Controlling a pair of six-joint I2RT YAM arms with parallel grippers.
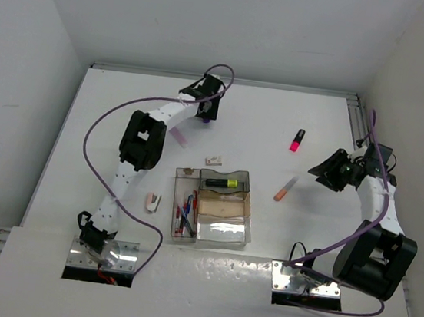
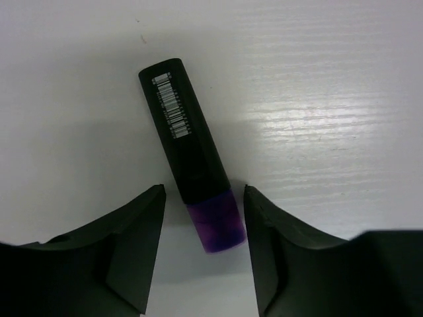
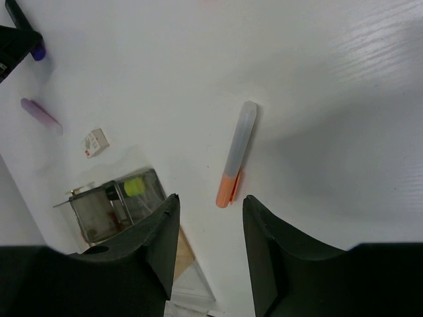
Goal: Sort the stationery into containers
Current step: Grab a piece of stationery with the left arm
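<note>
My left gripper point(image 2: 205, 198) is open at the far middle of the table point(image 1: 205, 116). The purple cap of a black-bodied purple highlighter point(image 2: 192, 165) lies on the table between its fingers, untouched. My right gripper point(image 3: 210, 205) is open and empty at the right point(image 1: 328, 173), raised to the right of an orange highlighter point(image 3: 236, 155), also seen from the top point(image 1: 285, 187). The cluster of clear trays point(image 1: 222, 233) holds a yellow highlighter point(image 1: 223, 181) in the grey tray and red and blue pens point(image 1: 186, 213) in the long narrow one.
A pink highlighter point(image 1: 297, 139) lies at the far right. A white eraser point(image 1: 213, 159) sits just beyond the trays and a pale purple stick point(image 1: 178, 135) left of it. A pink-and-white eraser point(image 1: 153, 202) lies left of the trays. White walls enclose the table.
</note>
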